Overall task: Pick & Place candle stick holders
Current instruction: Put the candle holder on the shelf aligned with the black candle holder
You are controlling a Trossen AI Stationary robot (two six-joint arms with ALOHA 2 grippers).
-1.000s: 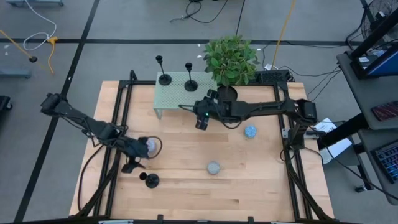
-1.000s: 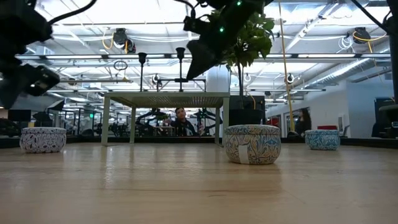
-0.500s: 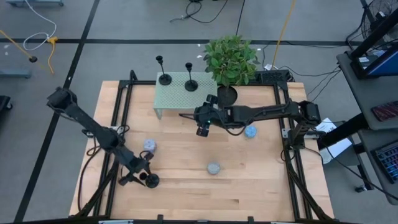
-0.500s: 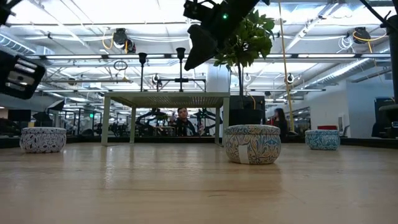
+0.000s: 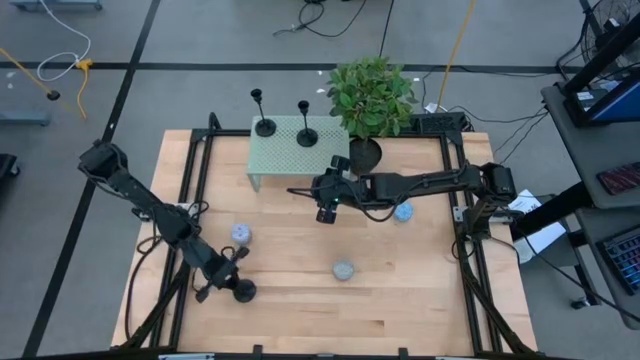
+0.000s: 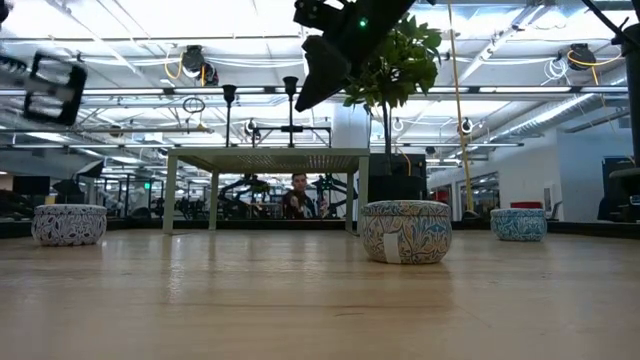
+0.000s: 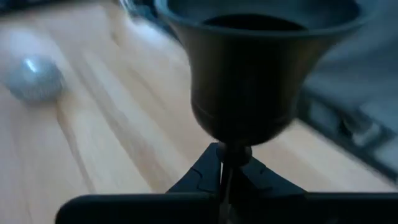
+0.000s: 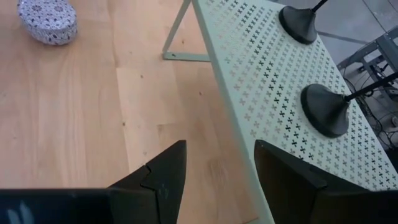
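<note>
Two candle holders [image 5: 265, 126] stand on the green shelf [image 5: 290, 152]. Left gripper [image 5: 224, 276] pinches the third holder's [image 7: 249, 68] thin stem; it looks rigid and top-heavy. Right gripper [image 8: 217, 168] hangs parted, empty.

Looks like a robotics lab or open industrial workspace. The wooden table [image 5: 400, 300] sits on a grey floor marked with dark tape lines, with loose cables [image 5: 60, 62] trailing around it. The low view shows an exposed ceiling with pipes and strip lights [image 6: 190, 62], equipment racks, and a person [image 6: 297, 195] standing in the background.
</note>
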